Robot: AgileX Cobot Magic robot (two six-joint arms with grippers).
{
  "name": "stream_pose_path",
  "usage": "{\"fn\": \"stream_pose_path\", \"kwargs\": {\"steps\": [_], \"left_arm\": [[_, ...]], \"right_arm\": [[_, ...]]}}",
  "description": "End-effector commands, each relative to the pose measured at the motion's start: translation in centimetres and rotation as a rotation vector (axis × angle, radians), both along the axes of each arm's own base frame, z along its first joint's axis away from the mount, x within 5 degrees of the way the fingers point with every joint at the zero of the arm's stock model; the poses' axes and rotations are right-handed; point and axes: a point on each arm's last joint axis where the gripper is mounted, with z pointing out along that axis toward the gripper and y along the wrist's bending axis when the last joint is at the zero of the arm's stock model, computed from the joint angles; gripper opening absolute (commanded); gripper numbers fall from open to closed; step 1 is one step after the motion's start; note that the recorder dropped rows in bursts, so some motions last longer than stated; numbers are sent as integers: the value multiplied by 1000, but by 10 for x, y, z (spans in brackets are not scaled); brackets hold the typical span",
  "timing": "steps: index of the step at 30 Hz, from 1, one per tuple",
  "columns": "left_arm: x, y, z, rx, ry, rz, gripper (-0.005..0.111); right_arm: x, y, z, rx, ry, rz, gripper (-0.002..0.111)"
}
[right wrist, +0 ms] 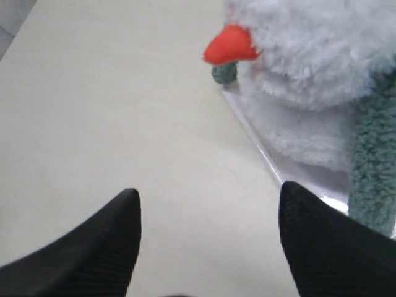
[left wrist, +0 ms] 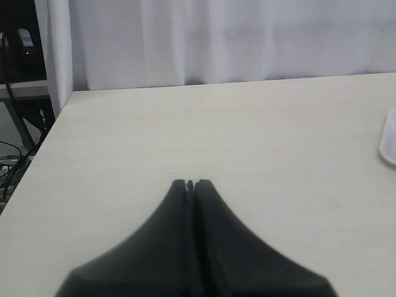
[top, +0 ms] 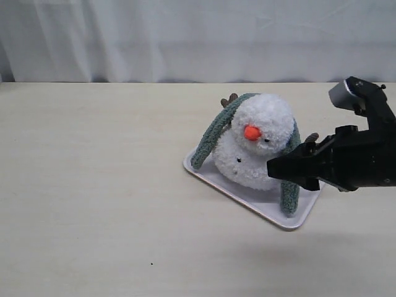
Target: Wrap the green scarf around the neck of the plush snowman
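Pale wooden table [top: 93, 185] holds a flat white rectangular tray [top: 263, 209] with the fluffy white plush snowman [top: 247, 158] on it. The fuzzy grey-green knitted scarf [top: 213, 133] is draped behind the snowman's head, one end hanging down each side, not crossed in front. Black right gripper [top: 270, 168], jaws apart, sits just beside the right-hand hanging end, whose long axis runs from head down to tray, so this arm looks nearer for pulling it across. Black left gripper [left wrist: 190, 183], jaws together on nothing, is over the table well apart from the toy.
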Motion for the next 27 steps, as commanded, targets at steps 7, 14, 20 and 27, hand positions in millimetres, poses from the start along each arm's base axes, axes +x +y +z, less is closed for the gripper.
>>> {"fn": "stream_pose_path", "kwargs": {"steps": [7, 14, 20, 27], "left_arm": [[0, 0, 0, -4, -13, 2, 0], [0, 0, 0, -4, -13, 2, 0], [0, 0, 0, -4, -13, 2, 0], [0, 0, 0, -4, -13, 2, 0]], "right_arm": [[6, -29, 0, -258, -69, -232, 59], [9, -42, -1, -313, -63, -361, 4], [16, -68, -11, -287, 15, -495, 4], [28, -84, -47, -279, 177, -539, 4]]}}
